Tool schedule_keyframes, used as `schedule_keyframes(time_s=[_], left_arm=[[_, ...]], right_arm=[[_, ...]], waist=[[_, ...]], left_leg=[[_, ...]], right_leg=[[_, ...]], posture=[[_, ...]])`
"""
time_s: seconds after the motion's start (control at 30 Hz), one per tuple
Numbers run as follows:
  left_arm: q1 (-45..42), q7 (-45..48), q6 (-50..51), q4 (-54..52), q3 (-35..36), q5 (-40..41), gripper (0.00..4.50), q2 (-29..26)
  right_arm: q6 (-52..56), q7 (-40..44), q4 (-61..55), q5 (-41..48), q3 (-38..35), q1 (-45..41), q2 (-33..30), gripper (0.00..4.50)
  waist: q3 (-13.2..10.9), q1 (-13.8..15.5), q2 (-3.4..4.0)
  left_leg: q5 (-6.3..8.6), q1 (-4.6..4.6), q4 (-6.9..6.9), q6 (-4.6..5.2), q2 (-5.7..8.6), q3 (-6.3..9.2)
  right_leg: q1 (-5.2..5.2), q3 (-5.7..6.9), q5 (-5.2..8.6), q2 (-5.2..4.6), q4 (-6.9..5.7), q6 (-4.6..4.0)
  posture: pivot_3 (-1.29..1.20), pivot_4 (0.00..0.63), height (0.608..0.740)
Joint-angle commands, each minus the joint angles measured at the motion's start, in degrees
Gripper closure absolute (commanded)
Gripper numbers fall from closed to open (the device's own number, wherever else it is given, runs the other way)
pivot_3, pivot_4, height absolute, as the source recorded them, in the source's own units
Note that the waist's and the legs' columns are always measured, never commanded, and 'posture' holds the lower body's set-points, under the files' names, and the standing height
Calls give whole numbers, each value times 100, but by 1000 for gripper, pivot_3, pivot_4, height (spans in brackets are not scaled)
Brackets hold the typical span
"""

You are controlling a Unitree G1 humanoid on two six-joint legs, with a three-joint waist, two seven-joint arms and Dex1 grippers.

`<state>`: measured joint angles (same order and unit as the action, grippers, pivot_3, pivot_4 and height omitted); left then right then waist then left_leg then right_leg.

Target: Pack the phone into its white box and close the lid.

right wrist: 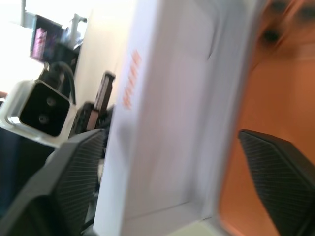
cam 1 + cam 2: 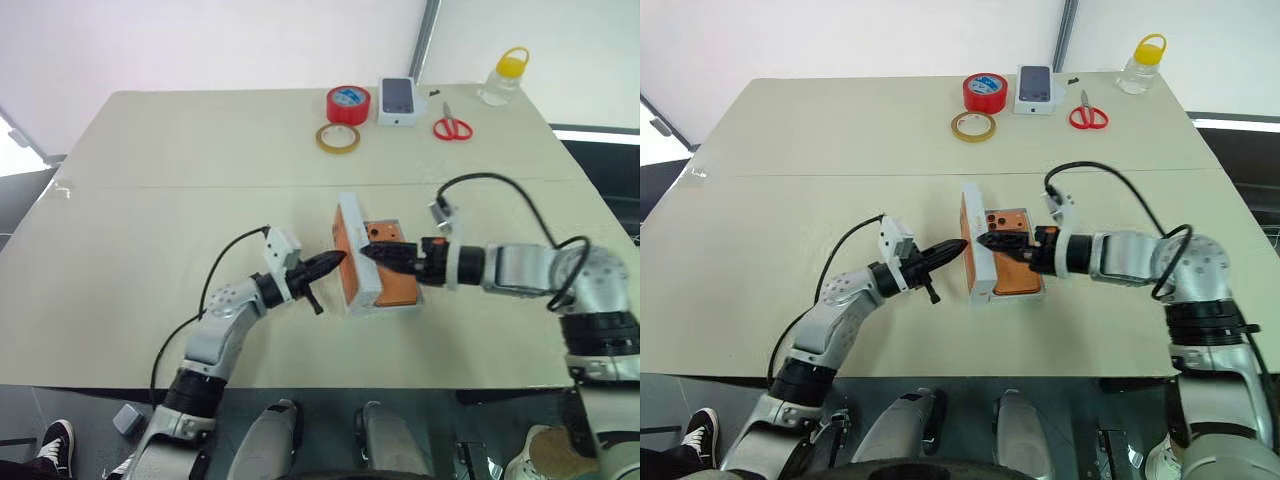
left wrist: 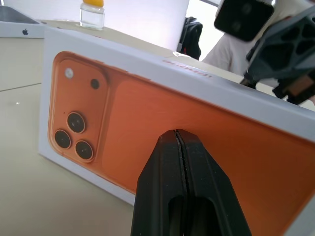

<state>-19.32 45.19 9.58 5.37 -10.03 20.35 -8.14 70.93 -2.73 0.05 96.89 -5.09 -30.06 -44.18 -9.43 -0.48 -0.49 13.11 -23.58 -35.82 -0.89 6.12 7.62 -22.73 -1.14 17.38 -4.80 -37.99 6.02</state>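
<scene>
At table centre, my clenched left gripper point(image 2: 958, 247) props the lid point(image 2: 974, 246), a shallow white cardboard tray with an orange phone picture, on edge at nine o'clock of the orange-backed phone point(image 2: 1016, 262). My right gripper point(image 2: 992, 242), released, straddles the lid's rim. Closing stage, I judge: next, tip the lid flat over the phone.

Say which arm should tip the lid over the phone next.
Left, probably. The left gripper, shut, meets the printed face of the lid, standing on edge beside the phone, ready to push it over; the right gripper is open, straddling the lid.
</scene>
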Motion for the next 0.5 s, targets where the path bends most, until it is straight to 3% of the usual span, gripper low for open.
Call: schedule_keyframes(time_s=[0.03,0.1,0.17,0.3,0.37,0.4,0.5], left_arm=[[-179,84,-284,134,-162,-153,4500,168],[-308,139,-324,378,-246,-202,4500,327],[-427,176,-387,603,-287,-271,4500,412],[-571,196,-512,727,-198,-345,4500,379],[-568,214,-502,681,-170,-364,4500,290],[-552,199,-481,611,-123,-366,4500,219],[-420,120,-316,259,25,-324,4500,-48]], right_arm=[[-554,1011,-457,-1185,-361,157,-325,87],[-1250,1541,-700,-2392,-204,437,-648,307],[-1860,1979,-1016,-3410,46,669,-796,1000],[-3579,2240,-1314,-5877,983,824,-796,3120],[-4122,2262,-1245,-6550,1155,875,-606,4164],[-4380,2299,-1268,-6932,1327,939,-561,4436],[-4711,2481,-1337,-7609,1661,1168,-360,4436]], waist=[[-1,-4,-1],[-1,-6,-2],[-2,-7,-4],[-3,-61,-4],[-3,-44,-4],[-4,-38,-4],[-9,-13,-13]], left_leg=[[2,0,-6,3,0,0],[4,0,-18,6,1,-1],[4,1,-21,7,3,-2],[4,2,-18,6,-3,-5],[3,2,-18,3,-4,-5],[2,2,-18,1,-4,-3],[2,2,-18,0,-1,-2]], right_leg=[[3,1,1,1,0,2],[8,3,1,2,-1,4],[10,7,0,3,-1,8],[1,1,0,10,-5,10],[-2,1,0,10,-10,10],[-1,1,0,10,-9,10],[0,-1,0,9,-6,10]], posture=[[0,150,740],[0,150,740],[0,150,740],[0,150,740],[0,150,740],[0,150,740],[0,150,740]])
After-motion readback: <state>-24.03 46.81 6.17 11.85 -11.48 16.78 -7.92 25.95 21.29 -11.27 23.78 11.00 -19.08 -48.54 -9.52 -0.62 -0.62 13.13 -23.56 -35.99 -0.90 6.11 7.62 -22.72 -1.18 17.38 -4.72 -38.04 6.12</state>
